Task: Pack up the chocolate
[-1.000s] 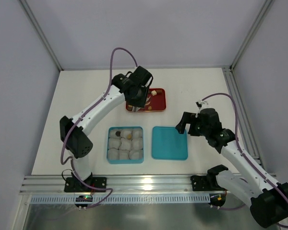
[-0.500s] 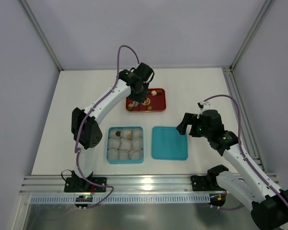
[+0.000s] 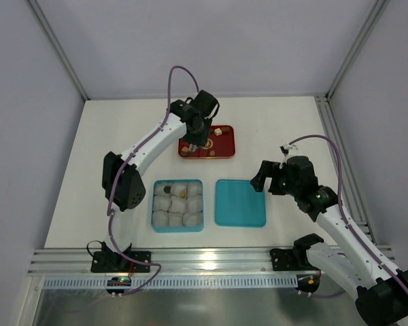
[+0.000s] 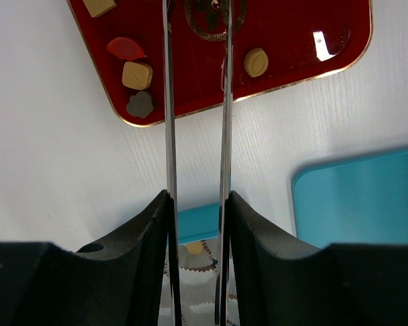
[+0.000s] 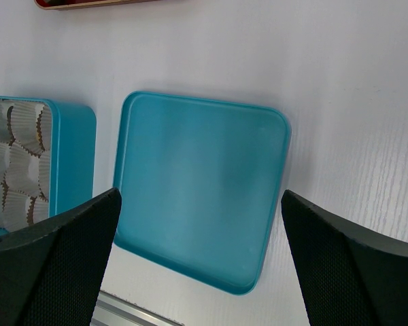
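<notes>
Several chocolate pieces [image 4: 137, 75] lay in the red tray [image 4: 292, 27] either side of my left pincer [image 4: 197, 10], its blades narrowed yet empty, which I judged sized for one piece. My right pincer [image 5: 200, 197] hovered wide open, empty, above the lid [image 5: 204, 136].

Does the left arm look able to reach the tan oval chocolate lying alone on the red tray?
Probably yes: the left end effector hangs over the red tray, and the tan oval chocolate lies just beside its fingers, uncovered, bare tray around it.
</notes>
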Robot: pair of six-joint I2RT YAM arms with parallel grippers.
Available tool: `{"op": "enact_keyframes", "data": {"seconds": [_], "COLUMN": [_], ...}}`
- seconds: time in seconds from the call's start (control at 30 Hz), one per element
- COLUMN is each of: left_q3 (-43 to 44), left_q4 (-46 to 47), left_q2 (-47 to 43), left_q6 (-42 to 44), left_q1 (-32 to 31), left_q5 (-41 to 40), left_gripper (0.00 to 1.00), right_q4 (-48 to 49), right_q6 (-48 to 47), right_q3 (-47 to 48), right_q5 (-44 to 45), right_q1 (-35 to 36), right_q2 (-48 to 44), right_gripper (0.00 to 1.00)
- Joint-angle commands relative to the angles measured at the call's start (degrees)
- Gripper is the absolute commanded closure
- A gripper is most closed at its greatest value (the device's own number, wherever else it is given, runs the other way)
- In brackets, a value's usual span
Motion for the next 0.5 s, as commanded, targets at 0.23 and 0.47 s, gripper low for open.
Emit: {"op": "enact_keyframes", "data": {"seconds": [0.23,0.47], "left_q3": [-0.34,-0.43], "left_q4": [1.86,1.77], "left_q2": [-0.14,0.21], "left_q6": [1.22,1.31], "left_q1": [0.14,0.05], "left_q5": [0.52,0.78], "left_gripper": [0.63,0.64], "right_q4": [0.99,1.25], "right_q6": [0.25,0.34], "right_q3": [0.9,0.73], "right_q5": [0.23,0.23], "right_q1": [0.14,0.14], "right_q2": [-0.75,-0.49], "right_gripper": [0.0,0.0]}}
